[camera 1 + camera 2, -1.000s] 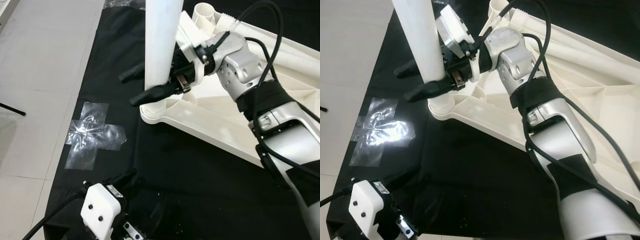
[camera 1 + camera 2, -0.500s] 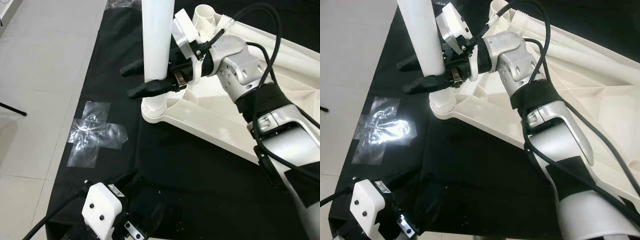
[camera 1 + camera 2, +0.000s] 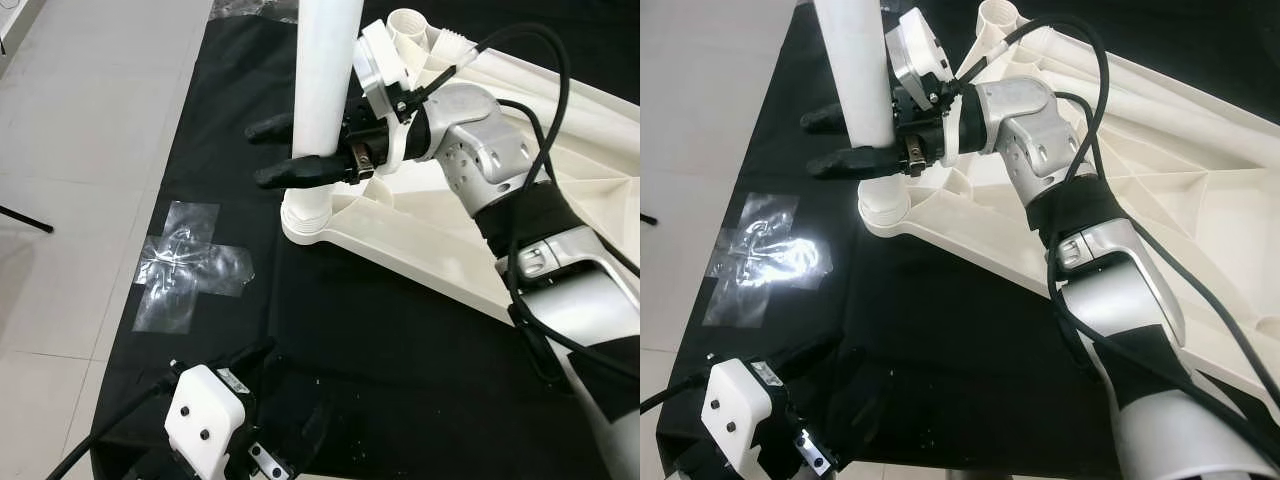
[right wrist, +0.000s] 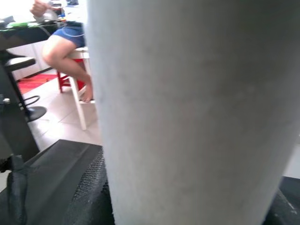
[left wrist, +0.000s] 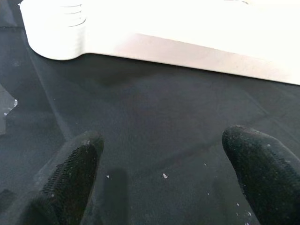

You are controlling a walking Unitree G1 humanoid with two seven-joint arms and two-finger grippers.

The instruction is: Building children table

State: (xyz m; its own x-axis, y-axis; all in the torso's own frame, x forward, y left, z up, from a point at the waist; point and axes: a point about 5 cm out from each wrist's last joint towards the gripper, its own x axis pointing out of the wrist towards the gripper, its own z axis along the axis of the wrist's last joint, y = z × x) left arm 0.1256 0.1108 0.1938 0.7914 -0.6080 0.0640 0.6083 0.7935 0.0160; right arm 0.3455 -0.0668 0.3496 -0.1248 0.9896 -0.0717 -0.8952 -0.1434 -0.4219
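At the near corner of the upturned tabletop (image 3: 450, 240), right tool (image 3: 300, 150) clamping both black fingers around the white table leg (image 3: 325, 90), low on the tube, just above its threaded end (image 3: 306, 205). Leg standing almost upright, long axis vertical with a slight lean, threaded end pointing down into the round corner socket (image 3: 305, 228), upper end running out of the picture. Probably hollow moulded plastic: light, stiff, smooth enough to slip under a twisting grip, so gripping low near the socket looks the sound choice, keeping the tube in line with the thread. Tabletop lying underside up on the black mat (image 3: 380, 340), ribs showing, another socket (image 3: 408, 25) at the far corner. Left tool (image 5: 164, 178) hovering low over the mat, fingers spread and empty, near the tabletop's edge. Clear tape cross (image 3: 190, 265) sticking to the mat beside it.
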